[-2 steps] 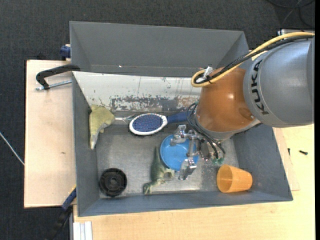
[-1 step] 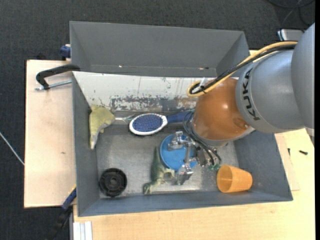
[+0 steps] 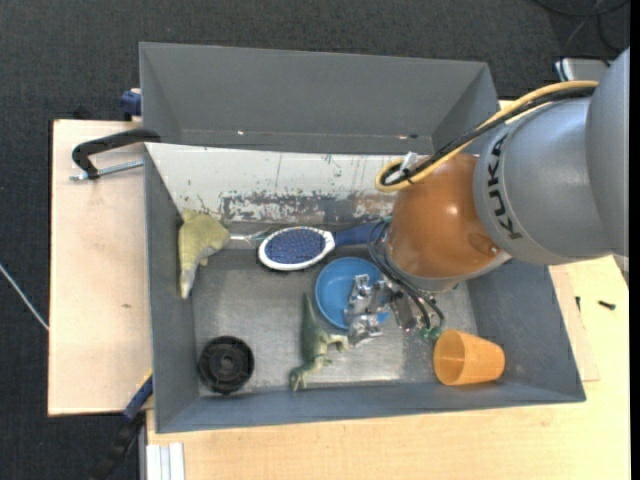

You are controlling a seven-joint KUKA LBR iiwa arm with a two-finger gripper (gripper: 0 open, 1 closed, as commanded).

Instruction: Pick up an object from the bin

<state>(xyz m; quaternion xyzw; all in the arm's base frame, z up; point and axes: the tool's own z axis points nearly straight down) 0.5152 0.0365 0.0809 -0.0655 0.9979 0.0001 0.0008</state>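
Observation:
My gripper (image 3: 366, 310) hangs low in the middle-right of the bin, below the arm's orange cover. It sits over the right edge of a blue bowl (image 3: 333, 290). Just to its lower left lies a green toy dinosaur (image 3: 318, 348), head toward the front wall, close to the gripper's tip. An orange cup (image 3: 467, 358) lies on its side to the gripper's lower right, apart from it. Nothing shows held in the gripper.
An oval hairbrush (image 3: 296, 247) with a white rim and blue handle lies by the back wall. A yellow-green soft toy (image 3: 197, 243) rests in the back-left corner. A black round cap (image 3: 224, 363) sits at the front left. Bare floor lies between cap and dinosaur.

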